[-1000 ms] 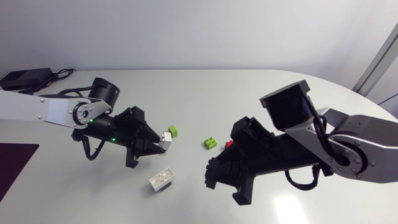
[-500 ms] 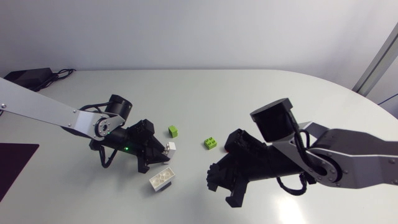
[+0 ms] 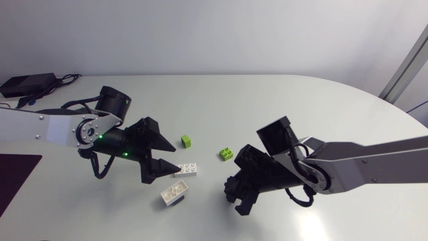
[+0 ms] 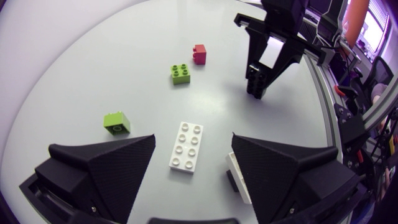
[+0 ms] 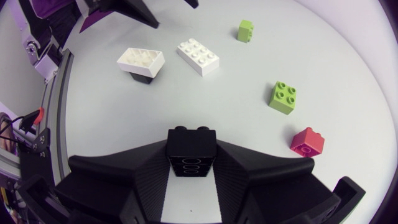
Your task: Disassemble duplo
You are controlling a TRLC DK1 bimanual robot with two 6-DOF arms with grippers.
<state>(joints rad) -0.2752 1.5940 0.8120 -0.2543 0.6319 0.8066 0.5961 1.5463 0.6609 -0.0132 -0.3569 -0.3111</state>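
— What is at the left fingers [image 4: 106, 168]?
— They stand wide apart and hold nothing. A white eight-stud brick [image 4: 186, 146] lies flat on the surface [image 4: 93, 56] in the gap between them.
— And around them?
— A second white brick [image 5: 141, 60], dark underneath, sits just beside one finger, which partly hides it. Ahead lies a small green cube [image 4: 116, 122]. Farther on are a green four-stud brick [image 4: 181, 73] and a red brick [image 4: 199, 54].
— The right fingers [image 5: 124, 180]?
— They are clamped on a black brick [image 5: 191, 149] from both sides. The red and green four-stud bricks lie just ahead of them, off to one side. Both white bricks are farther out, towards the left fingers.
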